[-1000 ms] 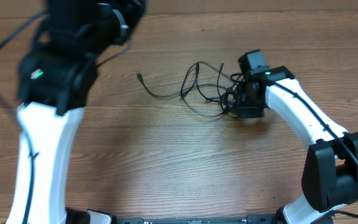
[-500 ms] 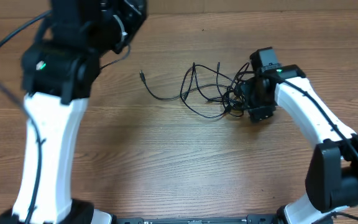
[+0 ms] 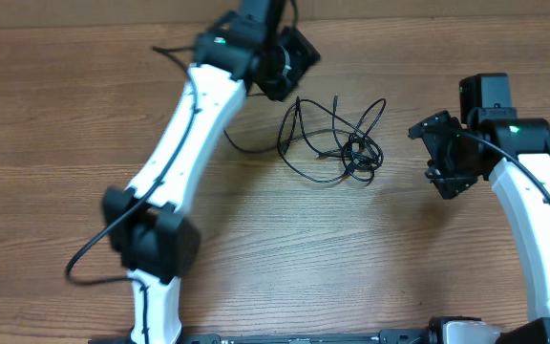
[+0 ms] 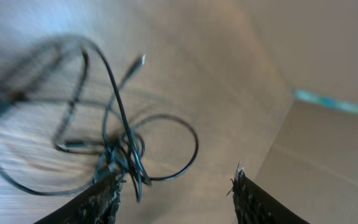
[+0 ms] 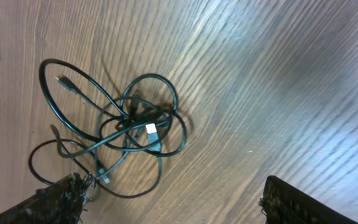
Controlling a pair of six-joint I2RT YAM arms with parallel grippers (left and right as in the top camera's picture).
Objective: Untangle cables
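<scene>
The cables point(image 3: 337, 141) lie as one loose black tangle on the wooden table, between the two arms. In the left wrist view the cables point(image 4: 107, 134) are blurred, with a plug tip pointing up. In the right wrist view the cables point(image 5: 123, 127) show a white-faced plug in the knot. My left gripper point(image 3: 287, 69) hovers over the tangle's far left side, open point(image 4: 176, 190), with the loops lying well below its fingers. My right gripper point(image 3: 434, 153) stands to the right of the tangle, open point(image 5: 173, 202) and holding nothing.
The left arm point(image 3: 175, 162) stretches diagonally from the near left across the table and hides part of a cable strand at the left. A tan wall point(image 4: 328, 155) rises behind the table's far edge point(image 3: 399, 21). Bare wood point(image 3: 332, 248) lies in front of the tangle.
The right gripper opened, let go of the cables and drew back to the right. The left arm swung from the far left over to the tangle, and its gripper opened.
</scene>
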